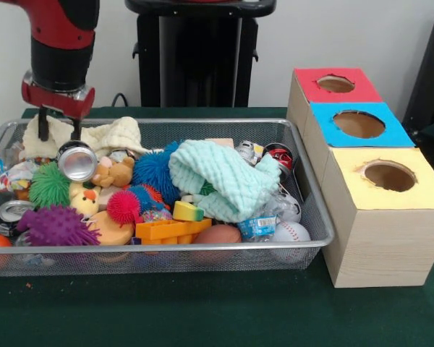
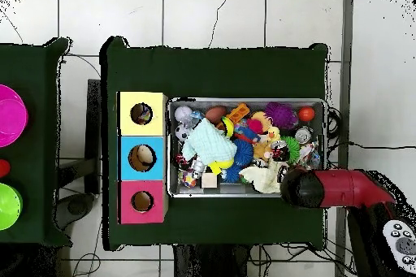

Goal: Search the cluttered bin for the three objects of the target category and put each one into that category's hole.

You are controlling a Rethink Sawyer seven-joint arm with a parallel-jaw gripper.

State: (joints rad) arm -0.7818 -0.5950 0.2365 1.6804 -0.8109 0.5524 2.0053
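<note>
Clearly spread jaws in front view, planted on cream waffle cloth at bin's far corner. Hidden beneath red arm overhead. Mint-green cloth well aside, toward yellow-topped hole on desk.

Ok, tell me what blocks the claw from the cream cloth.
Nothing visible. The claw hangs directly over the cream cloth at the bin's far corner, its tips right at the fabric. A silver can lies just nearer, beside it.
</note>
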